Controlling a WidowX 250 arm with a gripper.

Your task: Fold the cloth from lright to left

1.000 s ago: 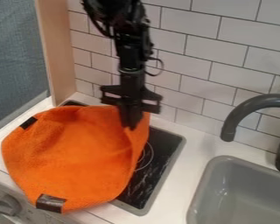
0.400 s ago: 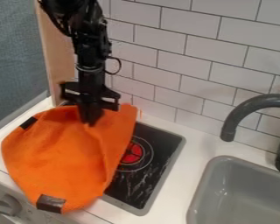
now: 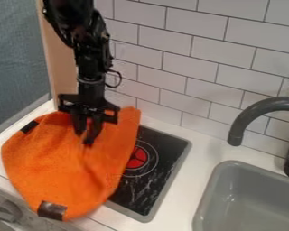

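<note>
Nothing written can be read on anything here.

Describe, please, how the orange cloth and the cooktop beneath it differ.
The orange cloth is soft and rumpled; the cooktop is flat and smooth. The cloth has dark patches at its edge, whereas the cooktop shows a round red marking. Both lie left of the sink in the view.

Orange cloth (image 3: 56,167) — dark patches; black stovetop (image 3: 162,178) — red burner mark (image 3: 137,158); grey sink (image 3: 249,203); white tiles (image 3: 189,49), grey-lined.
</note>
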